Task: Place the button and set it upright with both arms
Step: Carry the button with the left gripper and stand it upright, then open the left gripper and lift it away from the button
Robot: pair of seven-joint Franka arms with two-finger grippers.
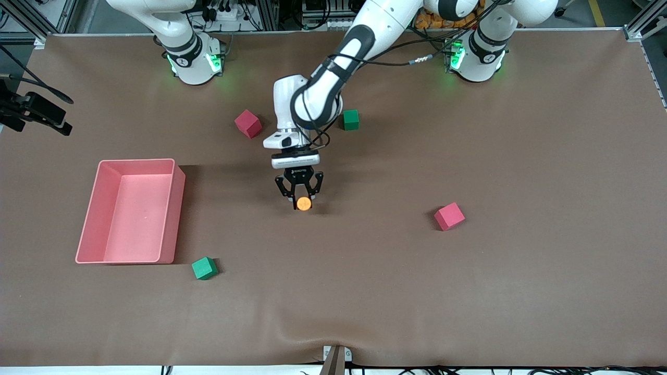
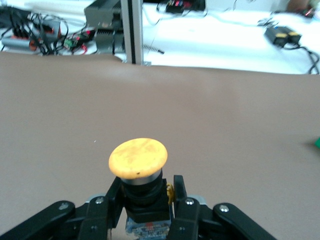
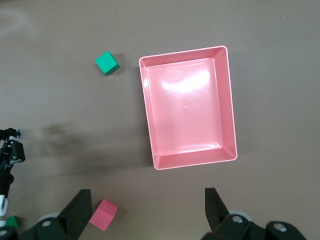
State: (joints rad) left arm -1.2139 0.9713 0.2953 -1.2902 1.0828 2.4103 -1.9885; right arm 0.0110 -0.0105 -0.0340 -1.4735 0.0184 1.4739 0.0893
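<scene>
front view: one button (image 1: 304, 203) sits at frame centre, clamped by its black body in the left gripper (image 1: 299, 200), orange cap facing the camera, low over the brown table (image 1: 521, 291). two red cubes show, one upper centre (image 1: 248, 123), one at mid-right (image 1: 449, 216). two green cubes show, one beside the arm (image 1: 350, 119), one lower left (image 1: 204, 268). one pink bin (image 1: 130, 211) lies at frame left. the right gripper (image 3: 147, 212), seen at the far left edge, waits high over the bin with fingers spread wide.
</scene>
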